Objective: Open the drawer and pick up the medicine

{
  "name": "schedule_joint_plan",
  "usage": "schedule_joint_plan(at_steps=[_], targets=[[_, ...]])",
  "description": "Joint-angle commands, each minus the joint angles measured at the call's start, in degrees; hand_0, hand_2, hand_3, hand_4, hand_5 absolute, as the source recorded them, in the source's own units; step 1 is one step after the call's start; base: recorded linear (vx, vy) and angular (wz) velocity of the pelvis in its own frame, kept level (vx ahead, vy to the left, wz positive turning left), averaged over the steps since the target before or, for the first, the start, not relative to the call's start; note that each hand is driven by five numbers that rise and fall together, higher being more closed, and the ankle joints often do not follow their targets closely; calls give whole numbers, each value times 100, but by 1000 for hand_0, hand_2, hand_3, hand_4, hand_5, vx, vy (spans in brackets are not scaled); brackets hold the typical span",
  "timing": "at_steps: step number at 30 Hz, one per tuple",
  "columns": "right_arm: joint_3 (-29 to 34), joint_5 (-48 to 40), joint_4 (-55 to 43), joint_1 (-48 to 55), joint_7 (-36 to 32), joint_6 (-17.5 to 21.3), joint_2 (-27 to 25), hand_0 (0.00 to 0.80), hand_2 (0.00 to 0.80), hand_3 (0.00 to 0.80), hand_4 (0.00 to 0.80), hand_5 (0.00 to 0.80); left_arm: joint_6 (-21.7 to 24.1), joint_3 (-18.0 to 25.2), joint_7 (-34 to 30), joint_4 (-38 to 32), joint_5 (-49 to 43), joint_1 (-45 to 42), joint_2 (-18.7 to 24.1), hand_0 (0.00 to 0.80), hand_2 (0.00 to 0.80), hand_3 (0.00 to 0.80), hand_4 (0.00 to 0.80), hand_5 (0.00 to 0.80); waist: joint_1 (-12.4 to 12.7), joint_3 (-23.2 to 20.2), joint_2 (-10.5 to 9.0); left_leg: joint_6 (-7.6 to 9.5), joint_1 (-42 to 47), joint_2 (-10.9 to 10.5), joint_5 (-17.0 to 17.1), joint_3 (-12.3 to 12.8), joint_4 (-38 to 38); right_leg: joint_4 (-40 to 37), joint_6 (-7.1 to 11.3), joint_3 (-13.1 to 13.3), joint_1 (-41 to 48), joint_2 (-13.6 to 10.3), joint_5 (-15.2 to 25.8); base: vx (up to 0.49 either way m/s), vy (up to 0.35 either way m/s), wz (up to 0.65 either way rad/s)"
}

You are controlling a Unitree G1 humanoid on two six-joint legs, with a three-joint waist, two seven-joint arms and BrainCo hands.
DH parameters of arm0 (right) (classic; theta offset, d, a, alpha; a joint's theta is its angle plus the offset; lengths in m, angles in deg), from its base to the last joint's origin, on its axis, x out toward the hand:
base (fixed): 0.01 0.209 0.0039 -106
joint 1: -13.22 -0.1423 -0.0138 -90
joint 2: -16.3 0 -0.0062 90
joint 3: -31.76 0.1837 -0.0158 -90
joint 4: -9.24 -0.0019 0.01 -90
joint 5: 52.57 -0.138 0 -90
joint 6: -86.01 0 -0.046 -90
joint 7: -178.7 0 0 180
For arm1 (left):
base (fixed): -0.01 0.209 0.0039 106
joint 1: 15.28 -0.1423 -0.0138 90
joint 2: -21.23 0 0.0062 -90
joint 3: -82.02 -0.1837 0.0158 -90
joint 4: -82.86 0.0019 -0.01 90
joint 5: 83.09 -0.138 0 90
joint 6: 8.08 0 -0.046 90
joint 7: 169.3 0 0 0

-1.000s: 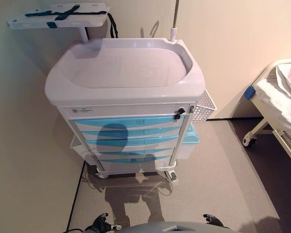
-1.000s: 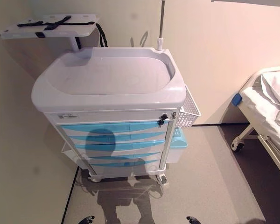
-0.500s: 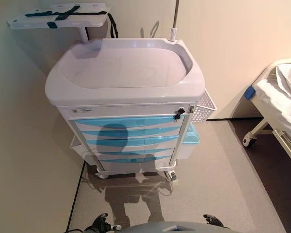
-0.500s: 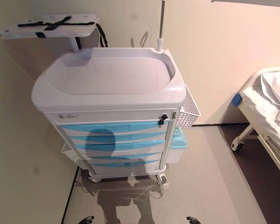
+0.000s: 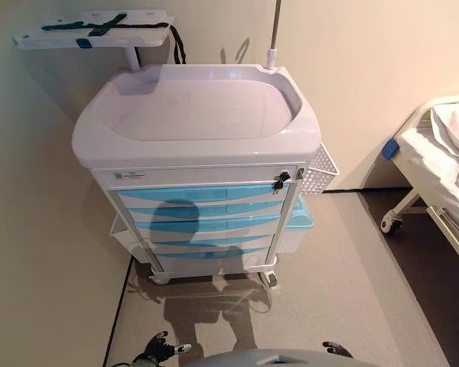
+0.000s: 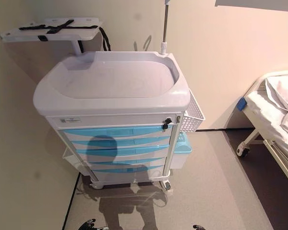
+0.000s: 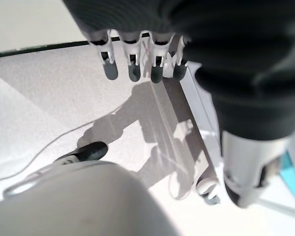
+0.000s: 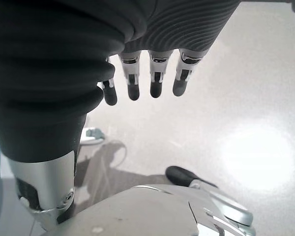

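Observation:
A white medical cart (image 5: pixel 199 107) stands against the wall with several blue drawers (image 5: pixel 203 195) in its front, all shut. A small lock with a key (image 5: pixel 278 180) sits at the top right of the drawer stack. No medicine shows in any view. My left hand (image 5: pixel 159 348) hangs low at the bottom edge, well short of the cart; in its wrist view its fingers (image 7: pixel 133 69) are straight and hold nothing. My right hand (image 5: pixel 335 349) hangs low on the other side, and its fingers (image 8: pixel 155 78) are also straight and empty.
A white wire basket (image 5: pixel 321 170) and a blue bin (image 5: pixel 300 215) hang on the cart's right side. A pole (image 5: pixel 274 30) rises at its back right, and a shelf with dark straps (image 5: pixel 92 27) at its back left. A bed (image 5: pixel 444 153) stands at the right.
The whole picture has shifted slightly, so the camera has moved. The cart, its drawers and my right hand stay as they were; my left hand has started to move, turning slightly.

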Motion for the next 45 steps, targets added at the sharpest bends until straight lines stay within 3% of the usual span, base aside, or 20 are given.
schedule_joint_plan(at_steps=[1, 6, 14, 18, 28, 38, 45], targets=[[-122, -22, 146, -277, 46, 118, -33, 0, 0, 0, 0, 0, 245, 302, 49, -20, 797, 423, -490, 0, 0, 0, 0, 0, -40, -31, -139, 165, -199, -304, -53, 74, -3, 264, 397, 57, -327, -63, 250, 10, 23, -8], [-188, -11, 12, -262, 46, 111, -72, 0, 0, 0, 0, 0, 334, 408, -68, -488, 1561, 513, -548, 0, 0, 0, 0, 0, -80, 57, -142, 185, -232, -311, -55, 86, -7, 398, 386, 101, -439, -72, 213, -7, 24, -11], [-300, -27, -223, -453, 45, 57, -211, 0, 0, 0, 0, 0, 557, 332, -69, -2055, 2650, 819, -456, 0, 0, 0, 0, 0, -151, 472, -99, 242, -614, -315, 27, 148, 52, 862, 360, 149, -1075, -83, 171, -55, 27, -5], [-340, -12, -258, -542, 65, 43, -230, 0, 0, 0, 0, 0, 590, 324, -88, -2350, 2936, 943, -467, 0, 0, 0, 0, 0, -168, 604, -84, 272, -836, -337, 22, 160, 189, 1078, 344, 170, -1350, -99, 126, -69, 24, -8], [-604, -123, -586, -1163, 175, 38, -363, 0, 0, 0, 0, 0, 851, 216, -301, -3656, 4740, 1640, -763, 0, 0, 0, 0, 0, -155, 1161, -99, 353, -2079, -464, -13, 185, 967, 1809, 271, 255, -2560, -198, 86, -120, 12, -3], [-521, -391, -580, -1458, 350, 40, -399, 0, 0, 0, 0, 0, 1108, 156, -392, -4569, 6144, 2489, -1111, 0, 0, 0, 0, 0, -241, 1428, -145, 366, -3393, -412, -104, 45, 1821, 2490, 181, 132, -3667, -254, -32, -73, -52, 12], [-390, -637, -485, -1652, 548, 87, -495, 0, 0, 0, 0, 0, 1373, 92, -207, -4930, 6710, 3132, -1184, 0, 0, 0, 0, 0, -368, 1491, -55, 373, -4369, -358, -270, -32, 2576, 3053, 121, 65, -4501, -255, -159, -61, -57, 8]])
